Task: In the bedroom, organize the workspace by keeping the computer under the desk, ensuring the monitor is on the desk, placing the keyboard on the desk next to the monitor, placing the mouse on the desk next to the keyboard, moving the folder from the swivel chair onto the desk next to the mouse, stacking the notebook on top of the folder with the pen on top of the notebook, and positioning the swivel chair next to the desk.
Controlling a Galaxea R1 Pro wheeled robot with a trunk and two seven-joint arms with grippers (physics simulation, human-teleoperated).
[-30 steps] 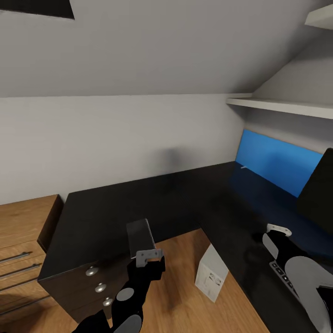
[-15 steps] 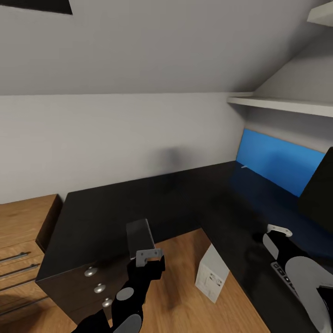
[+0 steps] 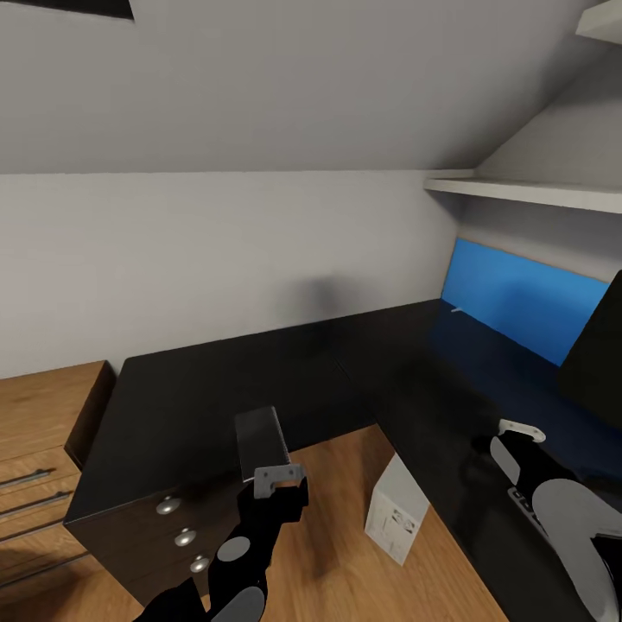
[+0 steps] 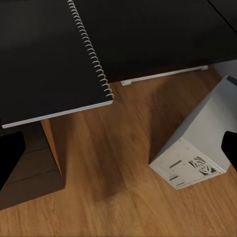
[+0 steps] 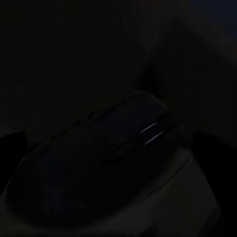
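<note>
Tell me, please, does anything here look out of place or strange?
Nothing looks spilled or damaged. The computer stands on the wood floor under the desk, turned at an angle to its edge. The left gripper is empty, and the notebook lies flat on the desk. The right wrist view shows the mouse close up.

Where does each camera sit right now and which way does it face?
Head: high on the robot, looking down over the black L-shaped desk; both arms show, the left gripper empty near a dark spiral-bound notebook on the desk.
Left wrist: near that gripper, facing the wood floor past the notebook and grey-white tower computer.
Right wrist: dim, close on a dark oval mouse.
Shared: notebook and computer, head and left wrist.
</note>
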